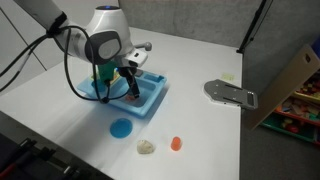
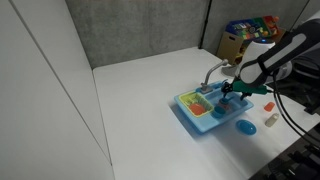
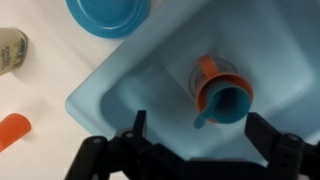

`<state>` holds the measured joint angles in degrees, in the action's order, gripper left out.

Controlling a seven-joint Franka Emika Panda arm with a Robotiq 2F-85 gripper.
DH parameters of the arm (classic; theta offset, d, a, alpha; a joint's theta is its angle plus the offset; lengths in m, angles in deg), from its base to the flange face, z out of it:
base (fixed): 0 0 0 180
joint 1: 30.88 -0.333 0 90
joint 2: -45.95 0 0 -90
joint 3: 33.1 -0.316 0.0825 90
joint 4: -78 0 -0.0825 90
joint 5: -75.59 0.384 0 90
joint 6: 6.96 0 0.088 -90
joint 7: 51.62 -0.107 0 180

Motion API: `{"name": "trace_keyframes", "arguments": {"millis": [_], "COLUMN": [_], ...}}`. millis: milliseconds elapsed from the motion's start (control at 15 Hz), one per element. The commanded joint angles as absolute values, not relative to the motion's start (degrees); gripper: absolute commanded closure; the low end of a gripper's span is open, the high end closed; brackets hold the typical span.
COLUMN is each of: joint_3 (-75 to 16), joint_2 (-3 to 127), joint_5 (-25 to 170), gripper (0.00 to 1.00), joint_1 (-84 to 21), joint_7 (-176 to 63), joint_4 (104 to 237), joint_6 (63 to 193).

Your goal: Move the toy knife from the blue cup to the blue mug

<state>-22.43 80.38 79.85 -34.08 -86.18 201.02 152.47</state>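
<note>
In the wrist view the blue cup (image 3: 225, 92), nested in an orange mug, stands inside the light blue toy sink (image 3: 120, 85). The blue toy knife (image 3: 207, 110) sticks out of the cup and leans over its rim toward my fingers. My gripper (image 3: 200, 135) is open and empty, hovering above the sink just beside the cup, apart from the knife. In both exterior views the gripper (image 1: 126, 82) (image 2: 229, 92) hangs over the sink (image 1: 152, 100) (image 2: 192, 120).
A flat blue disc (image 1: 121, 128) (image 3: 108, 14), a beige toy (image 1: 147, 147) and an orange toy (image 1: 176, 143) (image 3: 13, 130) lie on the white table beside the sink. A grey toy faucet (image 1: 230, 93) lies further off. A cardboard box (image 1: 290, 80) stands at the table edge.
</note>
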Motion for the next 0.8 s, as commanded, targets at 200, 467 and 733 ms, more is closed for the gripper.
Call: {"name": "trace_keyframes", "arguments": {"millis": [200, 467, 733], "joint_3": [-24.94, -25.59, -26.73], "joint_2": [80.09, 80.06, 79.98], "joint_5": [85.26, 87.64, 90.2], "gripper": [0.0, 0.0, 0.0], "joint_1": [-32.99, -32.77, -31.47], "joint_7": [-82.95, -82.05, -80.86], "joint_4": [203.58, 204.26, 204.81], "joint_6": [159.1, 161.11, 162.65]}}
